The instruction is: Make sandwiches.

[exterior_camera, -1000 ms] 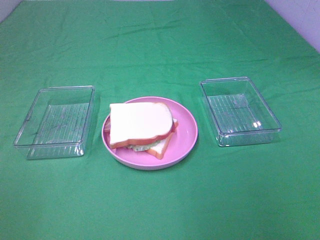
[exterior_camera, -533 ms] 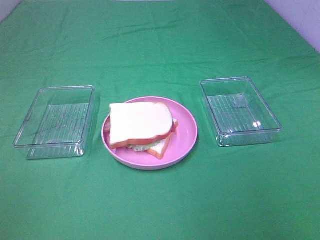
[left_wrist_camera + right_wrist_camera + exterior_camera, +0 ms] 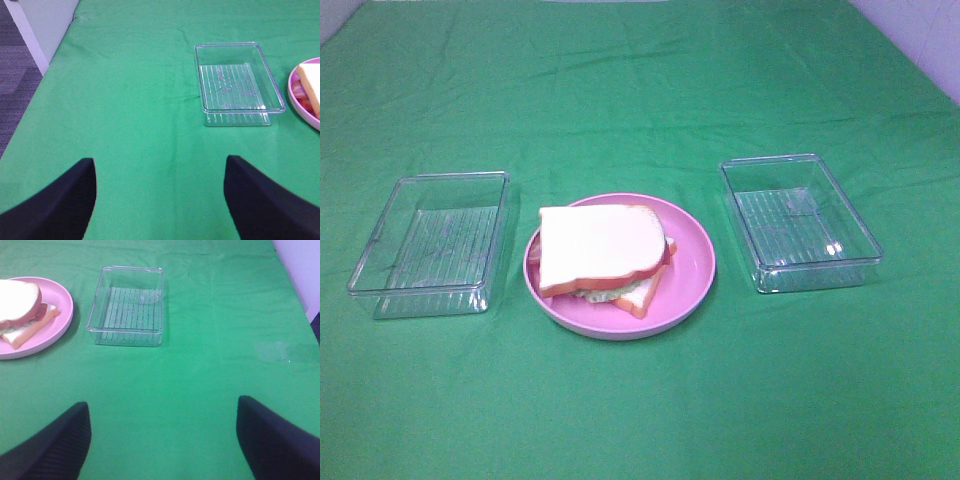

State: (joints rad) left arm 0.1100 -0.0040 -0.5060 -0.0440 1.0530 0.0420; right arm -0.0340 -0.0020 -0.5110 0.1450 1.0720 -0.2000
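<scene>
Sandwich stacked on plate, top slice skewed.
Both my grippers spread, holding nothing; a careless nudge could slide it off.

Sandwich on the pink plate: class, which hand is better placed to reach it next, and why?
Neither clearly. The sandwich sits on the plate between both trays. The left hand and right hand are both open, empty and back from it.

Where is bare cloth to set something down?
Broad free cloth lies behind and in front of the row. The gaps between the pink plate and the left tray and right tray are narrow. The sandwich fills much of the plate.
</scene>
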